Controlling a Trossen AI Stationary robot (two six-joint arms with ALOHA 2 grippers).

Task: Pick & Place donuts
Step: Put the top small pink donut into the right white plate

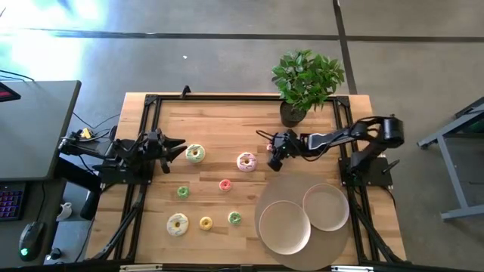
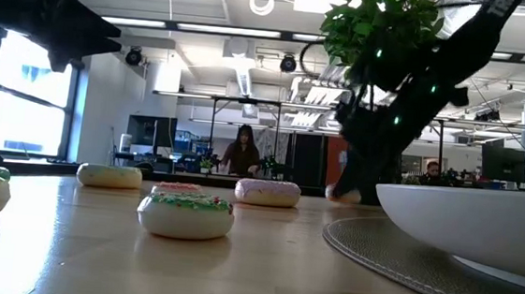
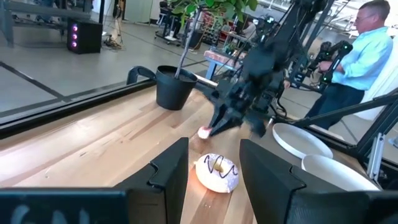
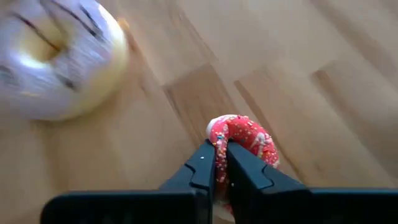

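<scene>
Near the potted plant (image 1: 306, 81) at the far right of the tabletop (image 1: 219, 128), the right pincer (image 4: 221, 163) has its two dark fingers nipped together on the rim of a small red donut (image 4: 245, 140) with sprinkles, which looks to be at or just above the wood. A larger pink-iced donut (image 1: 246, 161) lies just beside it toward the middle. The step in hand, as I judge it, is the pick: the grip on the red donut is made, and the carry is not yet begun. The next move calls for a clean lift without brushing the pink-iced donut, then a swing toward the two beige plates (image 1: 285, 227) on the round mat (image 1: 266, 195) at the near right, lowering before letting go. The thin hold on one edge could let the ring twist or slip. The left pincer (image 3: 214, 163) waits at the left side with its fingers apart, holding nothing, pointing toward a green-iced donut (image 1: 195, 153). Other donuts, green, pink and yellow, lie scattered across the middle and near left.
</scene>
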